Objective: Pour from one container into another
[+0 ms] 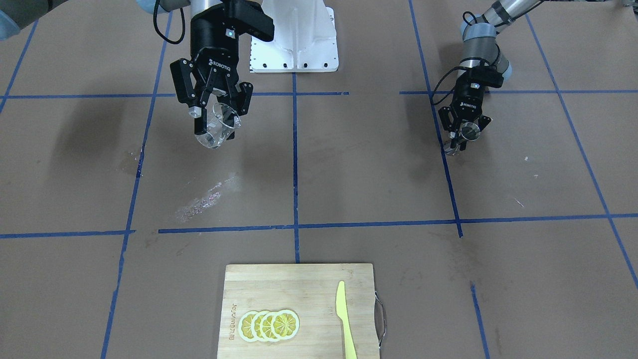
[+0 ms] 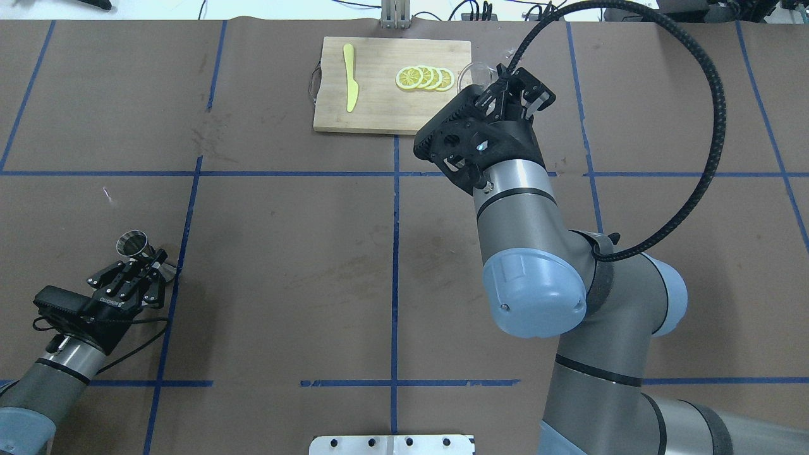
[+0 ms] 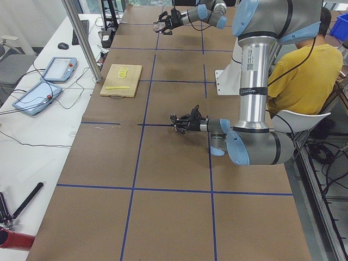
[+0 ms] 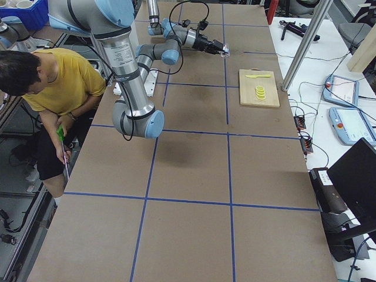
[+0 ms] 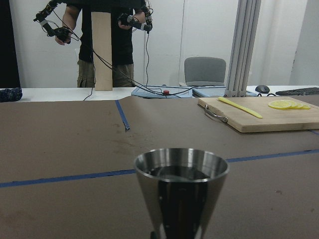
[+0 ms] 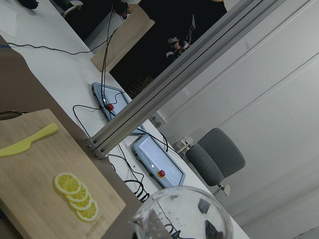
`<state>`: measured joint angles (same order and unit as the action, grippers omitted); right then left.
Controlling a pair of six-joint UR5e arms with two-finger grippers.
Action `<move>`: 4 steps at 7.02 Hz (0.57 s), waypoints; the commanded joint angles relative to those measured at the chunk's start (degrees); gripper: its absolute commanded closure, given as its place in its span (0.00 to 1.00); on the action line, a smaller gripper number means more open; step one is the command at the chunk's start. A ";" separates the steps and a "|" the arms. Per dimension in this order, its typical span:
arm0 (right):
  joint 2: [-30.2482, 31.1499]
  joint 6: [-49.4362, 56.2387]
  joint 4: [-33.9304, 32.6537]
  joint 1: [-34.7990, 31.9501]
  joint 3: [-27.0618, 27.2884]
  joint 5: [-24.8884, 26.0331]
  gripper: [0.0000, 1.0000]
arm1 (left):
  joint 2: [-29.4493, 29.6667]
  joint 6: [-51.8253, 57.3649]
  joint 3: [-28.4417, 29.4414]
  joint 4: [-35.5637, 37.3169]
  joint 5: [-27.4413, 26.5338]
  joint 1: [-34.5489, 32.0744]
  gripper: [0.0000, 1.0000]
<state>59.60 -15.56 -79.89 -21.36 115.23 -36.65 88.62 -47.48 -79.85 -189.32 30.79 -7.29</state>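
**A:** Entry one, hazards. What's held where?

**B:** Right gripper (image 1: 218, 122): fingers closed across the glass cup (image 1: 214, 137), which is up off the table and already tipped. Left gripper (image 2: 150, 262): clamped on the waist of the jigger (image 2: 131, 244), which is upright and low beside a blue tape line (image 2: 191, 208) (whether its foot touches the paper, I cannot tell). The two vessels are well apart, at opposite sides of the table.

**A:** And the risks?

**B:** First, I'd judge, a spill in transit. A tilted cup carried across that gap could shed its contents (I can't make any out) short of the target. Second, the jigger's mouth is narrow, so a slight miss wets the paper. Third, smooth glass in a two-finger pinch may twist as it tips.

**A:** Entry two, surface.

**B:** Brown paper (image 1: 369, 164) under a blue tape grid, with a pale glittery smear (image 1: 202, 202). Wooden cutting board (image 1: 299, 289) at the edge away from the robot, bearing lemon slices (image 1: 269, 325) and a yellow knife (image 1: 344, 319).

**A:** Room?

**B:** White side bench (image 3: 32, 141) with two tablets (image 3: 60, 68), an aluminium post (image 3: 81, 41), a grey chair (image 5: 205, 70), and a person in yellow (image 3: 302, 70) seated by the robot.
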 commanded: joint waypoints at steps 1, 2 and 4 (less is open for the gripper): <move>-0.01 0.00 0.00 0.00 0.09 0.00 1.00 | 0.06 0.02 0.23 -0.09 -0.03 0.00 0.66; -0.01 0.00 0.00 0.00 0.09 0.00 1.00 | 0.06 0.02 0.14 -0.09 -0.03 0.00 0.61; -0.01 0.00 0.00 0.00 0.17 0.00 1.00 | 0.06 0.02 0.05 -0.09 -0.11 0.00 0.56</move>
<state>59.59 -15.56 -79.89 -21.36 115.33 -36.65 88.68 -47.46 -79.76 -189.40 30.74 -7.29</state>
